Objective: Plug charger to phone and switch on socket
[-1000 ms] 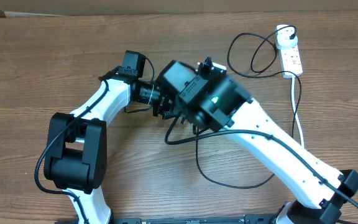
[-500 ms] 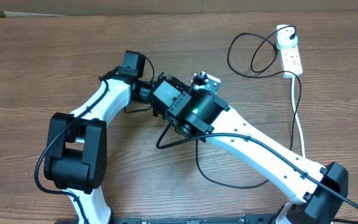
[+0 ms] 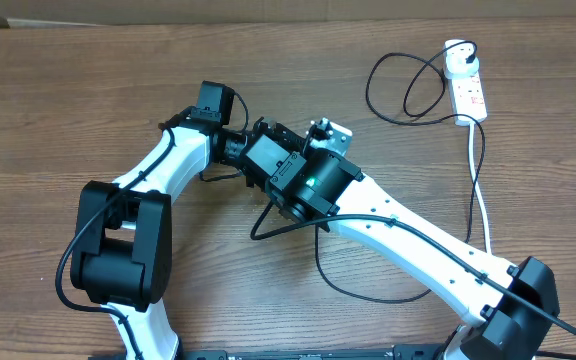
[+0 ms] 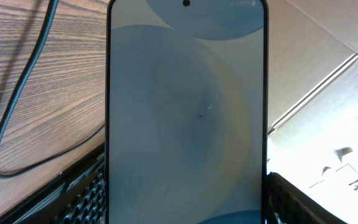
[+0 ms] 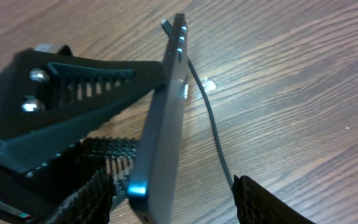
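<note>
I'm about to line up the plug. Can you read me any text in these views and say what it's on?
No text can be read in any view.
phone: plain blue screen pattern; faint marks at its top right corner, too blurred to read.
cardboard behind it: small dark printed marks, too blurred to read.
socket: any lettering is too small to read.

We see soft, even light across the bench (image 3: pixel 68 100), with faint shadows; up close the phone (image 4: pixel 185 112) looks hazy.
</note>
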You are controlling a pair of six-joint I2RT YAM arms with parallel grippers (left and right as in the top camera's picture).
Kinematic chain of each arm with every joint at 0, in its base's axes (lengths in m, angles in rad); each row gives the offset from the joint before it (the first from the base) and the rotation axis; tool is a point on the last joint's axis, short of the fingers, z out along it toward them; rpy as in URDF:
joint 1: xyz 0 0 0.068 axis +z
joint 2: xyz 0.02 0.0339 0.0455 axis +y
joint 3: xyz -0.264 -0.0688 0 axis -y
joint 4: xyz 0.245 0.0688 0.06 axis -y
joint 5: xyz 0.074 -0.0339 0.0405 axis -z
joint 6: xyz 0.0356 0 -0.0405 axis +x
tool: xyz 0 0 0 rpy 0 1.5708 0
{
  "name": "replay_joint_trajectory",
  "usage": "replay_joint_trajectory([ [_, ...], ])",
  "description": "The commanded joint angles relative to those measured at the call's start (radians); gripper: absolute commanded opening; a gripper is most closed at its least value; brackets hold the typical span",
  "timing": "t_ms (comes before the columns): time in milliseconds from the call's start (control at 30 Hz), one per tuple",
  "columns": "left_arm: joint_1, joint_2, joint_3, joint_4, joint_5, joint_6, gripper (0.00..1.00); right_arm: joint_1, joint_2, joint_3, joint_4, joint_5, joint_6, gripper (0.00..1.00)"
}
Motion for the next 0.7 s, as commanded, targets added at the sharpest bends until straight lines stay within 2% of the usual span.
replay_joint_trajectory([
  [0,-0.001,-0.014,0.024,0.0,0.067,-0.023,0.5,-0.001,0.002,-0.013,0.018,0.021,0.011,0.6],
  [667,-0.019,-0.014,0.024,-0.018,0.074,-0.022,0.51,-0.001,0.035,-0.037,0.064,0.089,-0.001,0.38],
])
